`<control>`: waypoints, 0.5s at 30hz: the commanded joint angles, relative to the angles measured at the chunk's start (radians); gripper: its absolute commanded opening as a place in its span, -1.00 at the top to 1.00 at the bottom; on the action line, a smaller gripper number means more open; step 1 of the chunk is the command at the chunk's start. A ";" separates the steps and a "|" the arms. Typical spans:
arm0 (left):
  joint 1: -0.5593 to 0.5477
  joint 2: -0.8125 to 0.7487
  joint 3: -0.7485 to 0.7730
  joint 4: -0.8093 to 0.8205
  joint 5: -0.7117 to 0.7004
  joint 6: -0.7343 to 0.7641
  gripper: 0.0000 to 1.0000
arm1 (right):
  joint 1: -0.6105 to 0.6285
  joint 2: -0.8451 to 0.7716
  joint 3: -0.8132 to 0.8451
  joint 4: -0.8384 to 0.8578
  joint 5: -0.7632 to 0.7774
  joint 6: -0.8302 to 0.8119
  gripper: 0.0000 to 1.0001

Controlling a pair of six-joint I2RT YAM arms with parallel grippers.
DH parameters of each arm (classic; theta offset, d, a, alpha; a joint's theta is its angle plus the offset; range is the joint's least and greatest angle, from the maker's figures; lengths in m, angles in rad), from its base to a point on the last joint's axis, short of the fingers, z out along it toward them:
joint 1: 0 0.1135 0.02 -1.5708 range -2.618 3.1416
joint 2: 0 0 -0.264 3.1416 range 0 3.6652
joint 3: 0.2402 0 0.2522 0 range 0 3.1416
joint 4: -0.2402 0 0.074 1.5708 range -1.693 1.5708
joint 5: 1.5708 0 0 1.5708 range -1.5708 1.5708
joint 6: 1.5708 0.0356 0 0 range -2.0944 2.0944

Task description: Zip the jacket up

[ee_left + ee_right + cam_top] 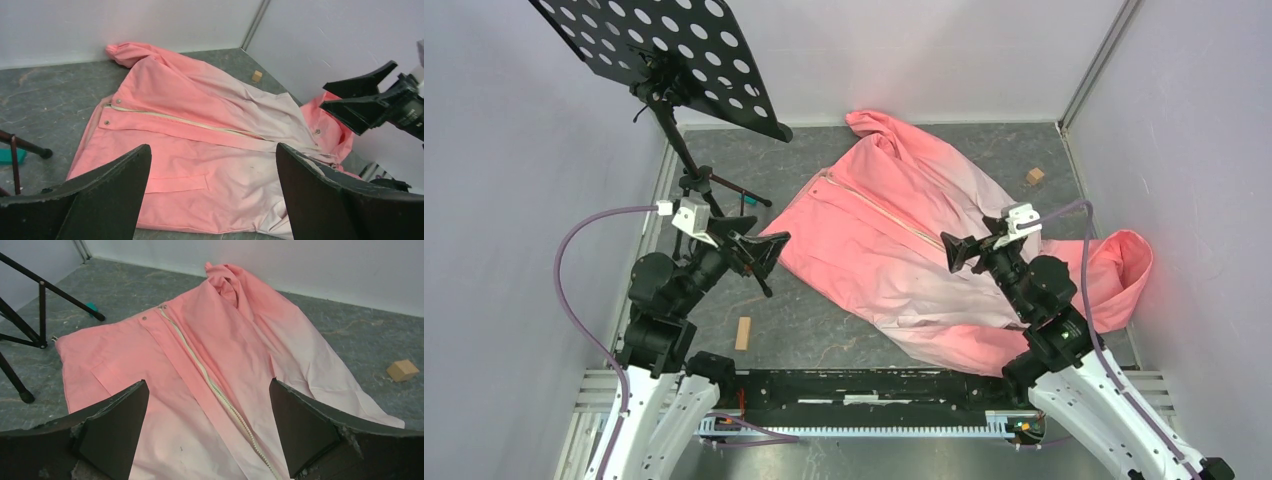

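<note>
The salmon-pink jacket (894, 240) lies spread flat on the dark table, fading to whitish toward the near right, its hood (1124, 270) at the right. Its pale zipper (879, 208) runs diagonally down the front; it also shows in the right wrist view (210, 380) and the left wrist view (175, 119). My left gripper (769, 262) is open and empty, above the table just left of the jacket's edge. My right gripper (951, 252) is open and empty, raised over the whitish part near the zipper. The zipper slider is not discernible.
A black perforated music stand (664, 50) on a tripod (709, 185) stands at the far left. A small wooden block (1035, 176) lies at the far right, another wooden block (743, 333) near the left arm. A teal object (749, 200) lies by the tripod. Walls enclose the table.
</note>
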 commanded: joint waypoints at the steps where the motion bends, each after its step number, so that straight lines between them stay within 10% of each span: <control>1: -0.003 -0.002 -0.007 0.042 0.121 0.000 -0.99 | 0.003 0.061 -0.004 0.030 0.117 0.050 -0.95; 9: -0.003 -0.012 -0.051 0.051 0.169 -0.073 -0.99 | 0.001 0.138 -0.078 0.197 -0.011 0.142 -0.95; 15: -0.010 -0.048 -0.090 -0.132 -0.167 -0.225 -0.99 | 0.003 0.269 -0.083 0.311 -0.214 0.145 -0.95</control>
